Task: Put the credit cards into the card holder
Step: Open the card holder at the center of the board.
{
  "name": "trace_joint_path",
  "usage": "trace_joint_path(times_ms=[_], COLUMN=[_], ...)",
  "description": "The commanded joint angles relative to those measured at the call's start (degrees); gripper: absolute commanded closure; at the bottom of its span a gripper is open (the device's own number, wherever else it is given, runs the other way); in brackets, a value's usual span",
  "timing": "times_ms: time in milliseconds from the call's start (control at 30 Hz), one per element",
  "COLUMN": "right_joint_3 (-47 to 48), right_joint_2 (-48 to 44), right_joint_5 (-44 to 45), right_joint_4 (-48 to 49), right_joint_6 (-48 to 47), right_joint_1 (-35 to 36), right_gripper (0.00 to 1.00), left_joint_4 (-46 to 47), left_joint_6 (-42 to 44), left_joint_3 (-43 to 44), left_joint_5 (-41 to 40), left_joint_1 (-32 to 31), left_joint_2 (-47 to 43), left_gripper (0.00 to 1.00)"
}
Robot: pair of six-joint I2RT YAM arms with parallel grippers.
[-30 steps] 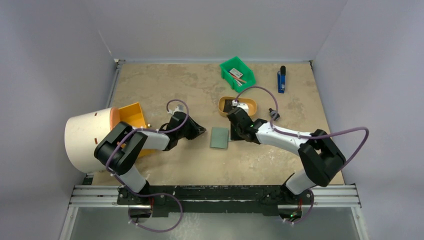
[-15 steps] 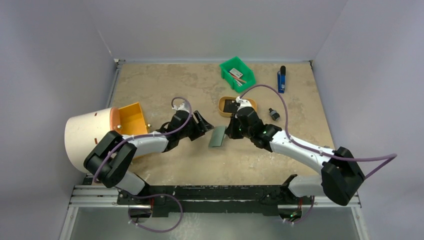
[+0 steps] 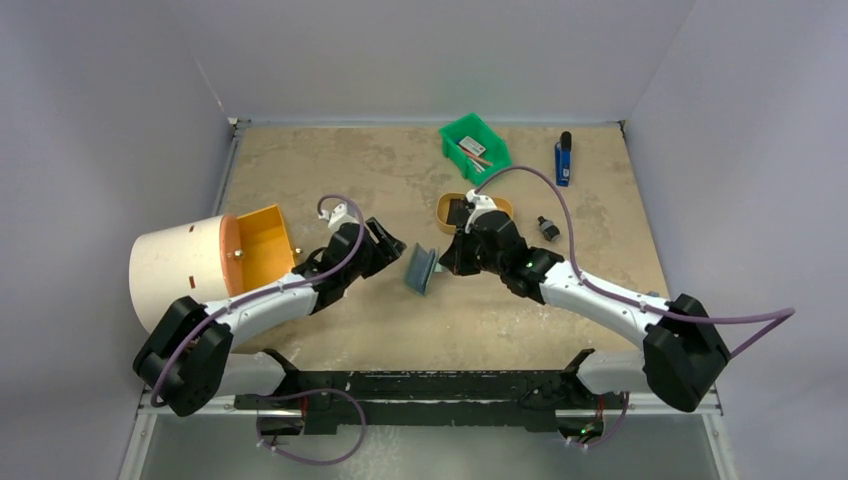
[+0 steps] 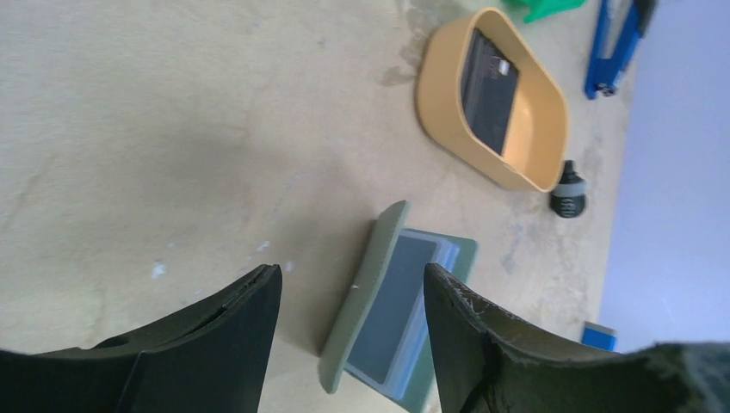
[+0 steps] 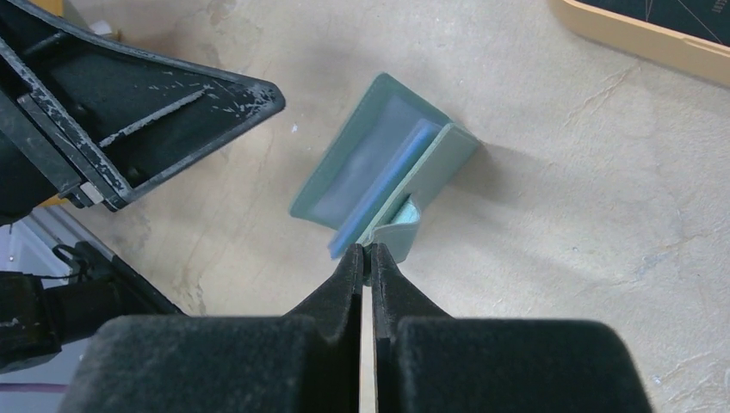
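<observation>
Slipping is the chief risk: the right gripper [image 5: 370, 251] has its jaws closed, apparently pinching only the small snap tab of the card holder [image 5: 379, 172]. The holder stands half-open on edge on the counter [image 3: 350, 180] between both arms, so a tug could drop or shut it. The left gripper [image 4: 353, 284] hangs just beside it, jaws wide and empty. The credit cards [image 4: 489, 90] lie in the tan tray [image 4: 435, 86]; the green bin [image 3: 455, 135] holds small oddments.

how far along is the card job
Done: the card holder is propped open. In hand: the right fingers pinch its flap, and the left fingers are open beside it. Left: the credit cards lie in the tan tray.
</observation>
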Motion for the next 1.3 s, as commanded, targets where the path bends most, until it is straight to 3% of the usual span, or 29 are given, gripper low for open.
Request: trace_joint_path(times_ms=[0, 367, 600, 1067, 1267], right_joint_3=[1.2, -2.2, -5.4, -8.7, -9.9], right_joint_2=[0.3, -2.7, -1.7, 6.8, 5.4], right_joint_5=[1.7, 6.9, 14.9, 16.5, 15.1], right_joint_4=[-2.1, -6.2, -11.6, -12.1, -10.9], right_joint_6=[-0.1, 0.4, 3.3, 7.4, 8.3], right_joint_1=[0.2, 0.2, -0.1, -2.9, -3.0], right_gripper=[1.0, 1.0, 1.0, 1.0, 1.0], left_joint_4=[-6.2, -2.9, -0.6, 6.9, 10.7], left_joint_6=[3.0, 6.5, 7.4, 5.9, 5.4], left_joint_3=[1.9, 4.1, 6.2, 6.6, 7.4], left_joint_5=[-6.5, -2.7, 2.6, 11.1, 14.5], left_joint_1=[0.0, 0.0, 0.0, -0.4, -2.1], left_joint_2=[-1.4, -2.3, 3.7, 10.4, 13.4], left_gripper=[0.4, 0.42, 0.47, 0.48, 0.49])
